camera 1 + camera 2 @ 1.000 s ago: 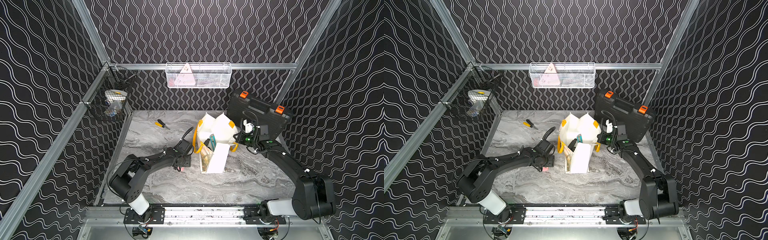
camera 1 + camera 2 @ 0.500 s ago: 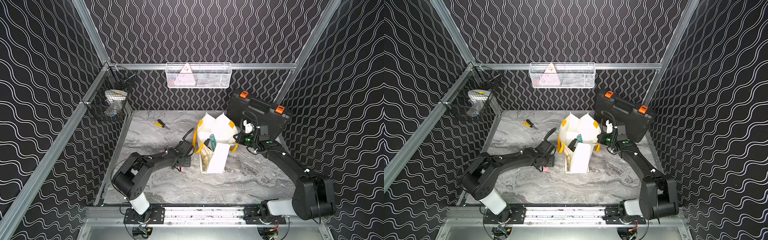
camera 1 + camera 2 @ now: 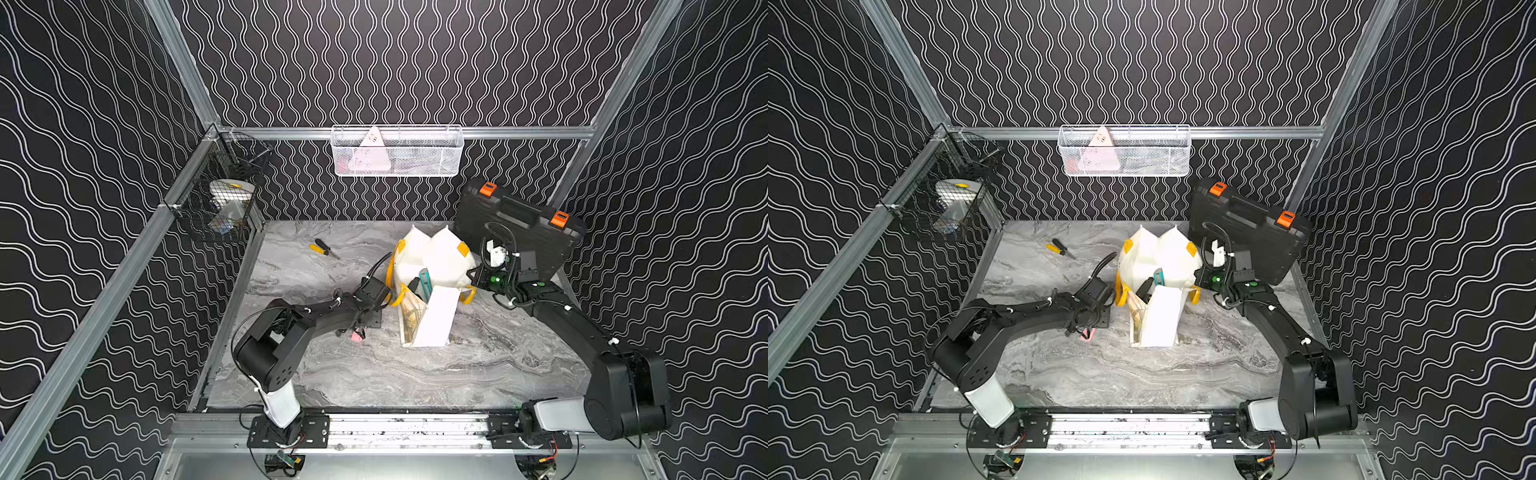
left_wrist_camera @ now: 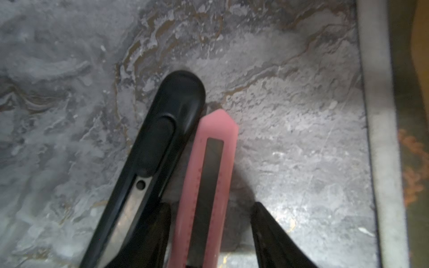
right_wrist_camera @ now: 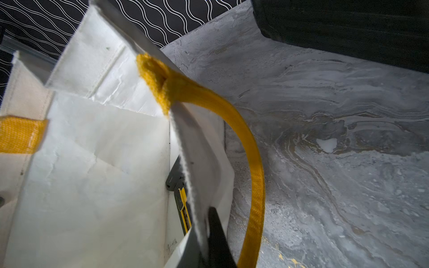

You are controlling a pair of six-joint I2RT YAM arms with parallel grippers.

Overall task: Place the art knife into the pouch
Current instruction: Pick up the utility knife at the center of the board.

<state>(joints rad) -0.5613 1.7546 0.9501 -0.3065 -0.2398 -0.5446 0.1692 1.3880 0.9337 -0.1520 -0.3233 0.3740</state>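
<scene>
Left wrist view: the pink art knife (image 4: 209, 167) is seen lying flat on the table (image 4: 290, 116), just beside the pouch (image 3: 434, 320) at its printed face, with a black knife (image 4: 162, 130) close alongside. The left gripper (image 4: 210, 206) is set astride the pink handle, jaws partly apart, a gap left at one finger, nothing gripped yet. The pouch's rim is pinched by the closed right gripper (image 3: 471, 276). The grasp is judged in hand; next, a closing on the pink handle alone is called for, then a lift over the rim.
</scene>
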